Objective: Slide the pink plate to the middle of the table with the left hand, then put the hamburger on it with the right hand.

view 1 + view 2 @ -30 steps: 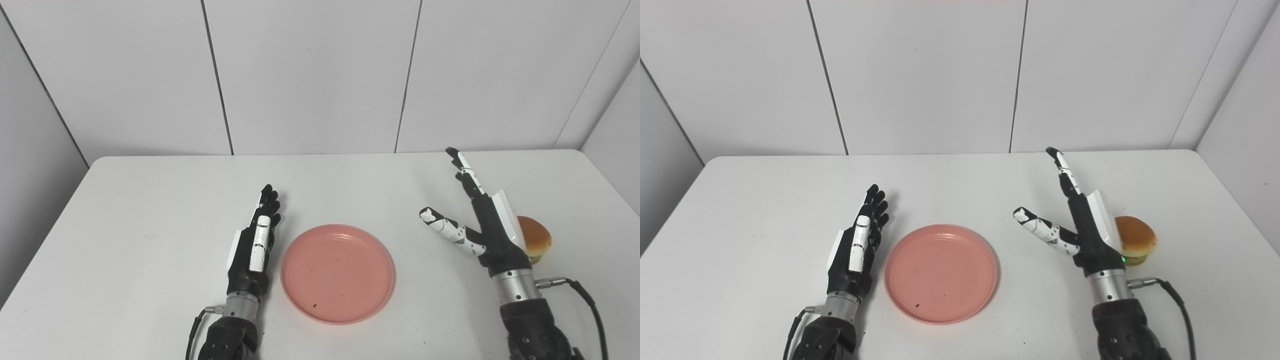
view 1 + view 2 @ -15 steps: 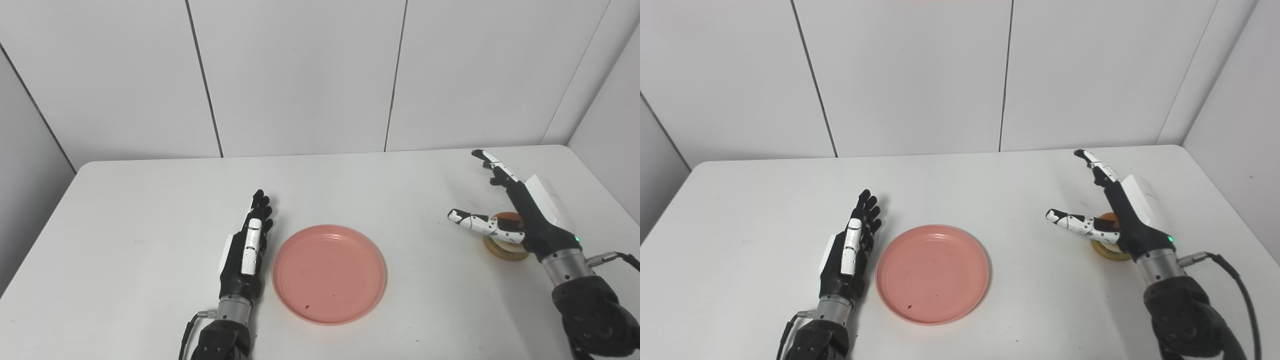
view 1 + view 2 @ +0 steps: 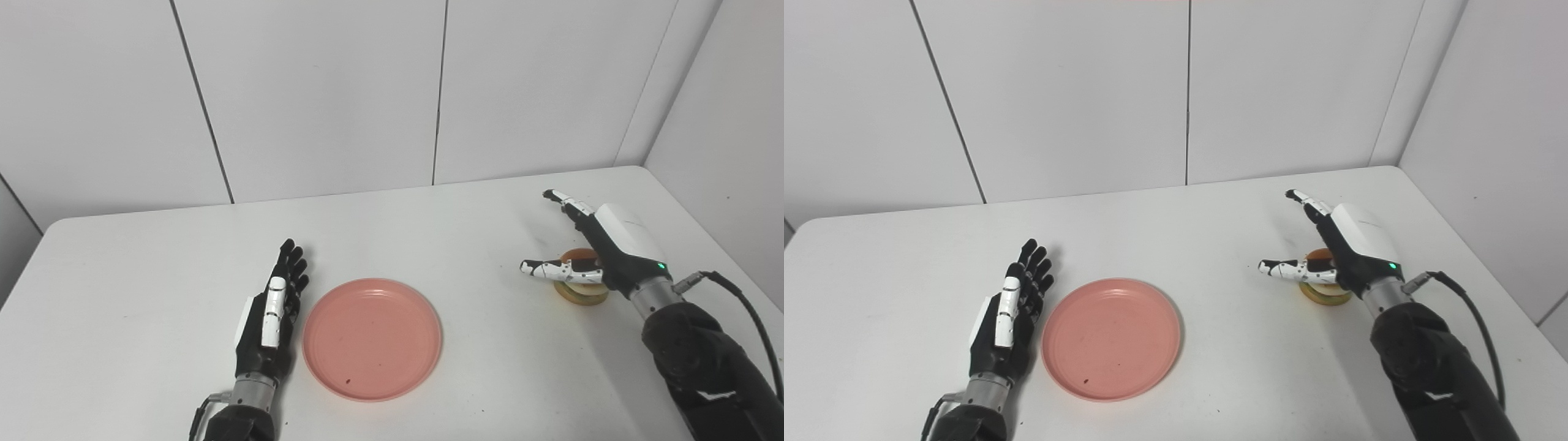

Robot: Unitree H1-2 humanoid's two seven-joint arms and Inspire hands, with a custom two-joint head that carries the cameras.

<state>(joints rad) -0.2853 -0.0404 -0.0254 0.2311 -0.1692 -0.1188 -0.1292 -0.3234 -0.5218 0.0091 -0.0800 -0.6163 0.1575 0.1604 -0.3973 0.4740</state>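
The pink plate (image 3: 372, 339) lies flat near the table's front middle, with nothing on it. My left hand (image 3: 272, 312) rests just left of the plate's rim, fingers straight and apart, holding nothing. The hamburger (image 3: 580, 288) sits on the table at the right, mostly hidden under my right hand (image 3: 603, 248). That hand hovers over the hamburger with fingers spread wide and thumb out to the left; it is open. In the right eye view the hamburger (image 3: 1322, 289) shows below the right hand (image 3: 1344, 245).
The white table (image 3: 153, 263) stretches wide to the left and back. Its right edge (image 3: 710, 245) runs close to the right hand, beside a grey wall. A black cable (image 3: 747, 312) trails from the right wrist.
The camera has turned to the right. My right hand swung from left of the hamburger to over it and tipped lower. The plate and left hand kept their places.
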